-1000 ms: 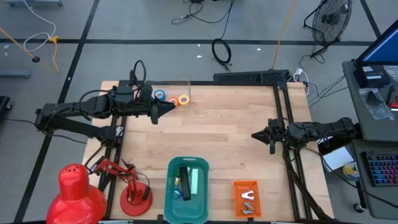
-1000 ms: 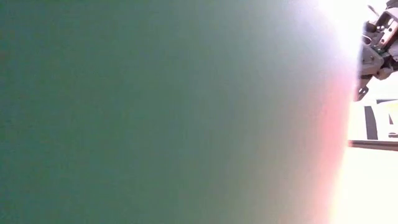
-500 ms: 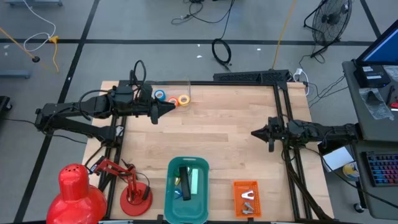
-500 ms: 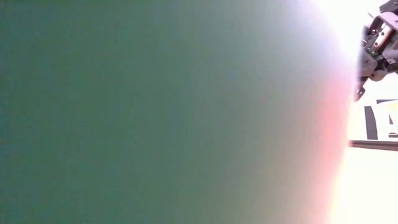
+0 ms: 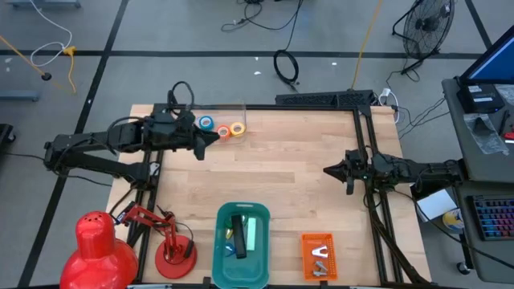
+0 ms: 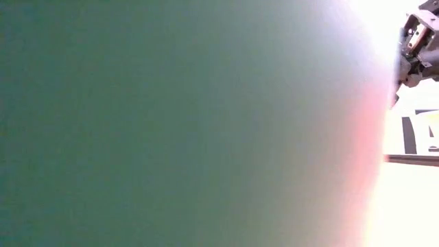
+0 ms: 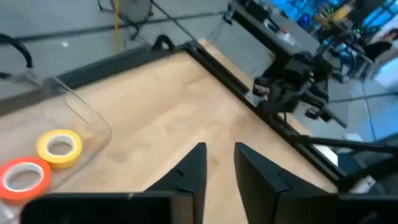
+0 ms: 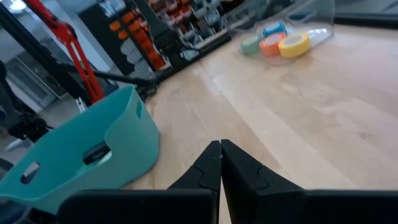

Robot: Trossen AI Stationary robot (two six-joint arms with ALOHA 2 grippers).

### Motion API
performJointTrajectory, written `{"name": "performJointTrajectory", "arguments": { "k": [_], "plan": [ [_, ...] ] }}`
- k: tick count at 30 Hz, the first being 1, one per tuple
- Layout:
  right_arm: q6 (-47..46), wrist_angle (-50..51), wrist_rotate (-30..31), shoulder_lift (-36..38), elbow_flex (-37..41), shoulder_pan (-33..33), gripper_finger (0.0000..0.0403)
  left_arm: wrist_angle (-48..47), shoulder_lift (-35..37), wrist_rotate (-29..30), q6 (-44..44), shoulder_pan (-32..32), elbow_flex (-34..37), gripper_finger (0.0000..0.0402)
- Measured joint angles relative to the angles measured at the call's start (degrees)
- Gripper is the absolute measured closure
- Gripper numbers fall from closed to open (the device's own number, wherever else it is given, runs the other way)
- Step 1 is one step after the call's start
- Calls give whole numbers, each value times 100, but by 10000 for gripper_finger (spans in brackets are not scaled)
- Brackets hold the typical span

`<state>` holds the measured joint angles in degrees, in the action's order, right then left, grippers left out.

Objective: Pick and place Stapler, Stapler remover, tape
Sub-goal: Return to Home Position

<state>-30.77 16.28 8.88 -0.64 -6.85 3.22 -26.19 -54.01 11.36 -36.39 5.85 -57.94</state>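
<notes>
While the left fingers (image 5: pixel 212 136) are hanging slightly parted, empty, four coloured ring-shaped tape rolls (image 5: pixel 223 128) are lying well below them in a clear plastic bin (image 5: pixel 218 107). Right fingers (image 5: pixel 329 171) are resting closed, empty.

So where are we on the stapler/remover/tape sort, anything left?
Looks done: tape rolls sit in the transparent bin, the stapler in the green bin, the staple remover in the orange bin. In hand: nothing; left pincer hovers empty high up near the transparent bin, right pincer shut and empty over the table, right side. Left: probably just parking both arms.
</notes>
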Motion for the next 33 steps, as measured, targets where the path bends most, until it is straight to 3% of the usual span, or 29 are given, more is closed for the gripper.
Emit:
{"name": "performJointTrajectory", "arguments": {
  "k": [6,13,17,33],
  "plan": [
    [-1,-680,-2,-2,0,2,399,963,813,18,-29,134,1182,392],
    [-2,-1543,0,-4,44,2,399,2860,2112,-117,-915,391,3392,397],
    [-2,-1837,0,0,37,2,401,3976,2609,-342,-944,459,4185,399],
    [-2,-1811,2,-2,15,3,399,4041,4175,-398,-81,722,5550,401]
  ]
}}
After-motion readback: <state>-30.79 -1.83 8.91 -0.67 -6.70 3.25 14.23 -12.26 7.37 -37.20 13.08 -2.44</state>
